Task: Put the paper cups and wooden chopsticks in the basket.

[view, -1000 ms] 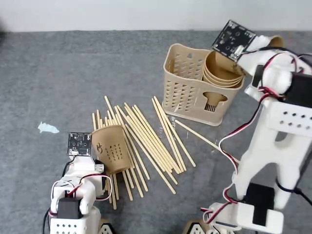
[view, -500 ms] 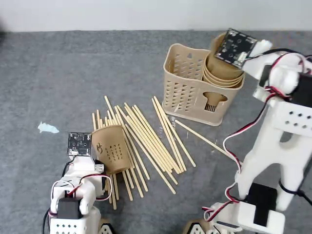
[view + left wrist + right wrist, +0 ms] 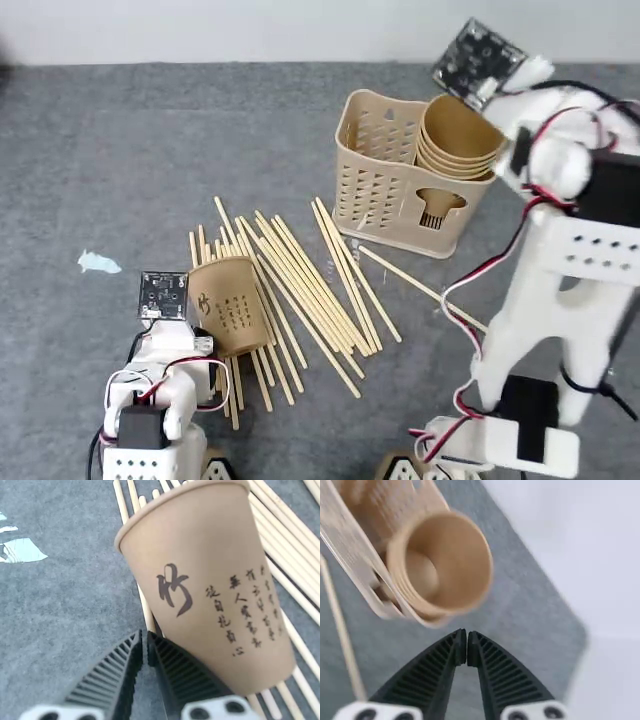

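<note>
Jaws of the left gripper [image 3: 145,637] and the right gripper [image 3: 466,635] were closed and empty. For the near paper cup [image 3: 210,580], a wide opening and a soft grip at its rim seemed best.

We are looking at matt, tan paper cups [image 3: 458,140], pale unfinished wooden chopsticks [image 3: 300,290], a smooth beige perforated plastic basket [image 3: 375,190] and a rough grey felt-like table cover [image 3: 120,150].
</note>
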Available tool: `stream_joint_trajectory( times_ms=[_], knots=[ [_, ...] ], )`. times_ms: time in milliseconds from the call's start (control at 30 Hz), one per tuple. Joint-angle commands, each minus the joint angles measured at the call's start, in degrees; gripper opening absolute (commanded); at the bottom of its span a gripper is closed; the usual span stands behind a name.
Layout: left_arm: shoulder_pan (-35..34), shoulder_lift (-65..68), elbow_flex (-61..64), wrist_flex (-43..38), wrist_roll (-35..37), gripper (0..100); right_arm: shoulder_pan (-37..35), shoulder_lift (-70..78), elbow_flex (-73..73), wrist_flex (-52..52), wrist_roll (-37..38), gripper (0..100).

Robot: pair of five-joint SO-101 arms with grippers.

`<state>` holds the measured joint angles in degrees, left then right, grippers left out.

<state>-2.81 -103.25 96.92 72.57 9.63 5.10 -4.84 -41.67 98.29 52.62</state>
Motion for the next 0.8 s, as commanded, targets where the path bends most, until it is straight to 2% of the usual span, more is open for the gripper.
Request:
stream_joint_trajectory(
  times_ms=[0,200,433,567,767],
  knots=[
    [0.3,-1.0,-0.5,-0.3,0.4,1,-5.7,-0.6,-2.6,4.4,-12.5,2.4],
    [0.3,-1.0,-0.5,-0.3,0.4,1,-15.6,0.0,-2.5,4.6,-31.1,2.9],
    [0.3,-1.0,-0.5,-0.3,0.4,1,-26.4,-0.6,7.6,4.6,-43.4,2.6],
    [0.3,-1.0,-0.5,-0.3,0.4,1,-30.0,-0.6,14.4,4.6,-47.6,2.7],
    [0.3,-1.0,-0.5,-0.3,0.4,1,-30.1,-0.7,19.2,4.6,-49.5,2.6]
  ],
)
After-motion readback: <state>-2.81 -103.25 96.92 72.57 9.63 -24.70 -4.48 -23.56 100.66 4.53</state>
